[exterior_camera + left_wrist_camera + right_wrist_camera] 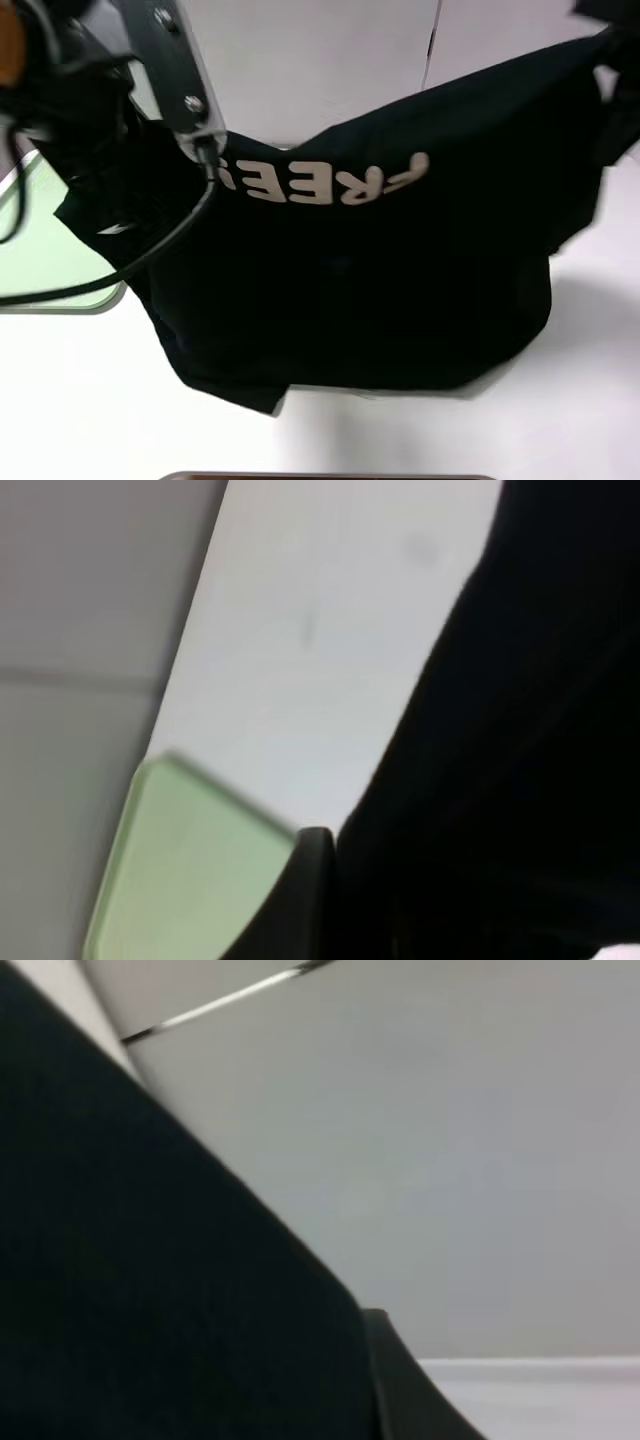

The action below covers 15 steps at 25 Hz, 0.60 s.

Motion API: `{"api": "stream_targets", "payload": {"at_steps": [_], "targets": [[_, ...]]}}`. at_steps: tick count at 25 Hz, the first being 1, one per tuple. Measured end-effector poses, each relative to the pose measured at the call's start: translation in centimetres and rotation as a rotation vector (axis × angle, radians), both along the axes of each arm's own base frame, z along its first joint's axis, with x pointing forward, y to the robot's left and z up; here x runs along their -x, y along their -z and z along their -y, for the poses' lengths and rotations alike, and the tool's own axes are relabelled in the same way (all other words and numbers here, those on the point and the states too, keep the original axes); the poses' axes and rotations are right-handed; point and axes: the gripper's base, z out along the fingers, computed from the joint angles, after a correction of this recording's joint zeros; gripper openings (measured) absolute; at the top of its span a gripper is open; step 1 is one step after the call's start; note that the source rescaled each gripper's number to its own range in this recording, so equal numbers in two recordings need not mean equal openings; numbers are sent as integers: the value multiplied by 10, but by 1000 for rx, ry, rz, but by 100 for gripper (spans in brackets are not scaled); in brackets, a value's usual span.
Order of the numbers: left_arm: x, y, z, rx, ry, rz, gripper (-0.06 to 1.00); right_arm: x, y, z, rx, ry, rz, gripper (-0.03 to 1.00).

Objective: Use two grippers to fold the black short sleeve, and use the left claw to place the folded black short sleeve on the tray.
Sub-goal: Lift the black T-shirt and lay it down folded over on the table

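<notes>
While hoisted mid-air, risking a slip.
Grips black short sleeve point(380, 290) with closed left claw point(318, 872) at ten o'clock, closed right gripper point(380, 1345) at two; tray point(50, 250) at nine. Could pull free if stretched taut.

The left arm point(90, 120) is thick and black. At its wrist is a flat, angular black bracket point(170, 60), with two round screws point(193, 102) in its face. A thin black cable point(165, 245) leaves the bracket's lower end in a long loose curve. The left wrist view shows a black round-tipped finger point(308, 880), the right wrist view a dark grey finger point(405, 1390)
</notes>
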Motion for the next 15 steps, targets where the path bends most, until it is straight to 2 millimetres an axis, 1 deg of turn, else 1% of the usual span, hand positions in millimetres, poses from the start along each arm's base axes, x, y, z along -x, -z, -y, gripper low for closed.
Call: {"api": "stream_targets", "payload": {"at_steps": [3, 6, 9, 12, 15], "targets": [[-26, 24, -6, -65, -113, -55, 0, -32, 34, 1, -6, 83, -59, 0], [-44, 41, -13, -81, -181, -93, 0, -56, 66, 0, -7, 116, -107, 0], [-56, 51, -19, -84, -214, -109, 0, -70, 92, -4, 19, 111, -144, 0], [-64, 56, -24, -88, -217, -112, 0, -79, 113, -8, 53, 92, -167, 0], [-66, 57, -22, -125, -145, -107, 0, -90, 126, -9, 44, 118, -184, 0]]}}
